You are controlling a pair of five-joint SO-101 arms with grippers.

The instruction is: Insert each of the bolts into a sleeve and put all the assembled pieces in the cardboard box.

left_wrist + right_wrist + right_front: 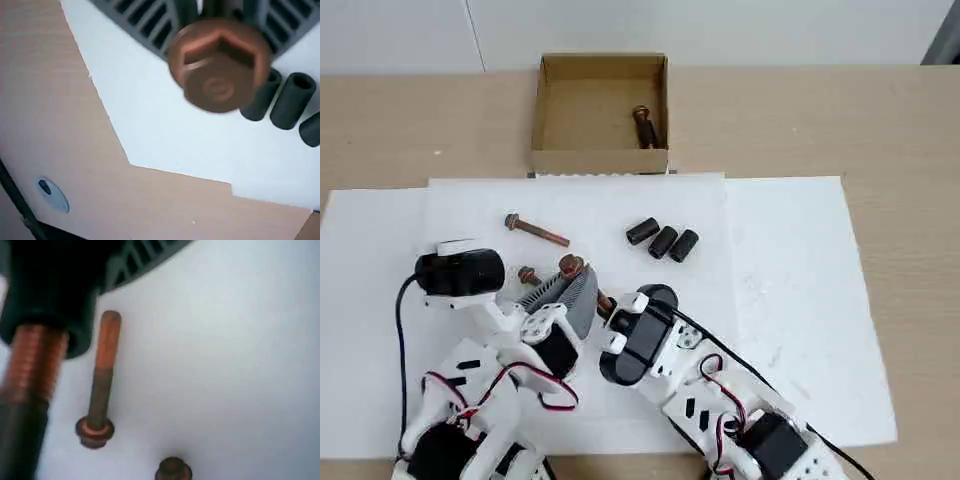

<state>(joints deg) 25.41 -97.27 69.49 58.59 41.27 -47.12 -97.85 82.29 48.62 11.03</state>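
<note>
Wooden table (pixel 880 120) under white paper (pixel 800 300), cardboard box (pixel 600 160) at twelve o'clock, and at eight o'clock the left gripper (pixel 572 282) is clamped on a bolt (pixel 569 265), which I'd call stiff, weighty, slick metal, best pinched just under its hex head.

The held bolt (pixel 218 70) is blurred, 1 sleeve (pixel 311 129) cropped

Coppery metal bolts (pixel 97 385), matt black sleeves (pixel 663 241), cardboard box (pixel 600 160)

Left arm (pixel 485 365) and right arm (pixel 685 385) lean inward, both jaws clamped.
</note>
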